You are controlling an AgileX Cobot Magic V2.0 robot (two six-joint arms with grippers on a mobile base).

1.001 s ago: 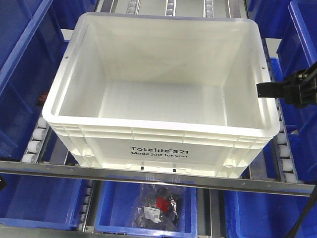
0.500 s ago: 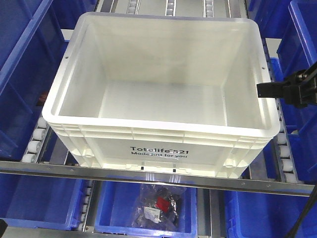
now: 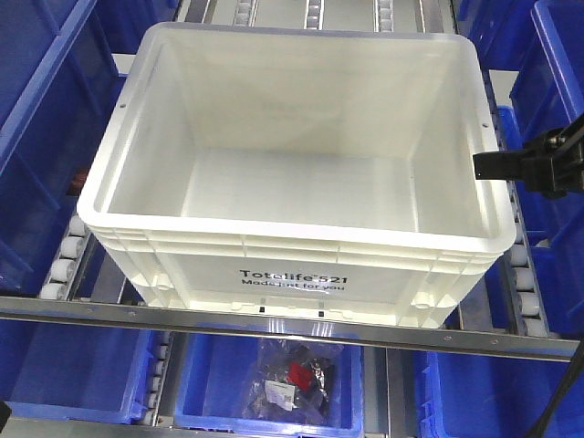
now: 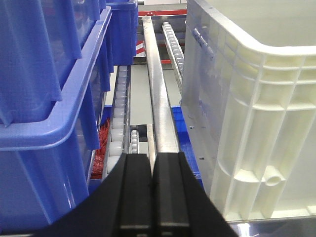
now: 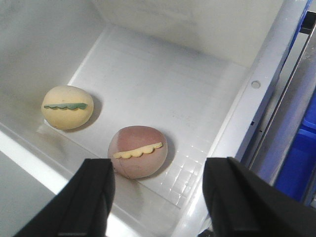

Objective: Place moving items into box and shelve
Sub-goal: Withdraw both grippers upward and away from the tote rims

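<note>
The white box (image 3: 292,234) printed "Totelife 521" sits on roller rails; its inside looks washed out in the front view. In the right wrist view both moving items lie on its floor: a pale yellow toy (image 5: 67,106) with a green ridge, and a pinkish-red toy (image 5: 138,150) with a yellow scalloped edge. My right gripper (image 5: 160,169) hangs open over the box's near right corner, just above the pinkish toy and holding nothing. It shows in the front view by the right rim (image 3: 493,167). My left gripper (image 4: 152,157) is shut and empty, low beside the box's outer wall (image 4: 256,103).
Blue bins (image 3: 46,109) flank the box on both sides, with more on the level below. One lower bin holds a bag of dark parts (image 3: 292,376). A metal bar (image 3: 274,324) crosses in front of the box. Roller tracks (image 4: 118,133) and a steel rail (image 4: 157,98) run beside the left gripper.
A dark part at the front view's left edge has dropped to the bottom corner. The right gripper and the box have stayed put.
</note>
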